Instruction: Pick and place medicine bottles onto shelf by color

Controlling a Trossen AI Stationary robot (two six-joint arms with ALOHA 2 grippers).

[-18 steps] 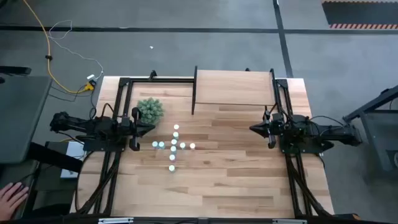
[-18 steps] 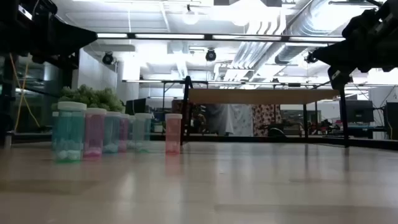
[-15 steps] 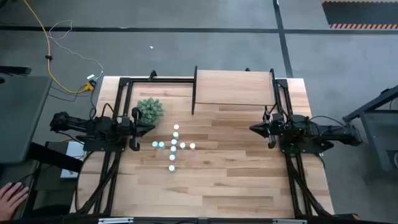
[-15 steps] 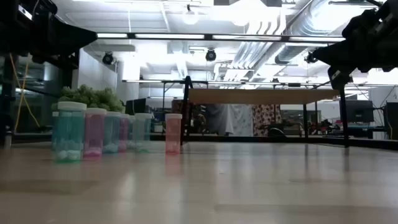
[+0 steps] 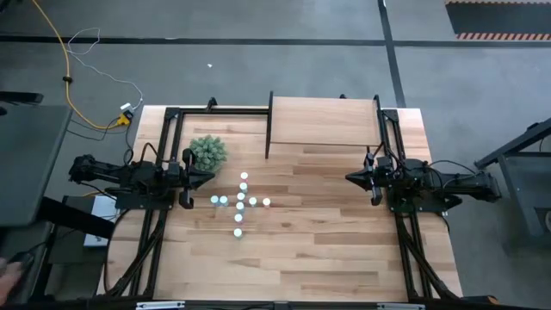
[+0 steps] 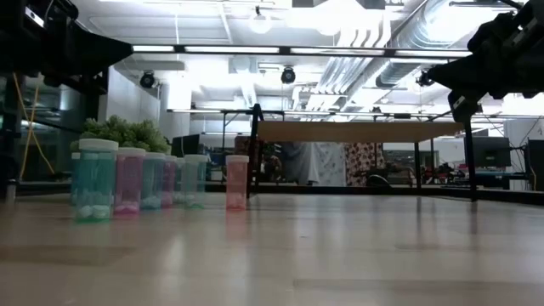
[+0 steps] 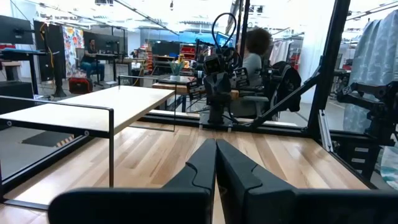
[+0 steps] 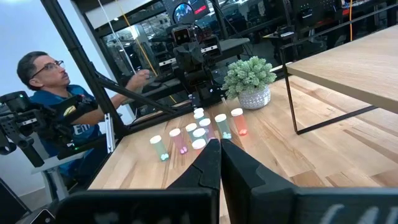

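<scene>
Several small medicine bottles with white caps stand upright on their bases in a cluster on the tabletop, left of centre. The low view shows them as teal, pink and bluish bottles; the right wrist view shows them too. The shelf, a light-wood board on thin black supports, stands at the far edge. My left gripper hovers shut just left of the cluster, pointing right. My right gripper hovers shut to the cluster's right, pointing left.
A bushy green plant in a pot stands just beyond my left gripper, near the bottles. A person sits beyond the table's left side. Bare tabletop lies between the bottles and the near edge.
Both arms have kept still and the bottles have not moved. A person's hand off the table's near-left corner has drawn back toward the picture's edge.
</scene>
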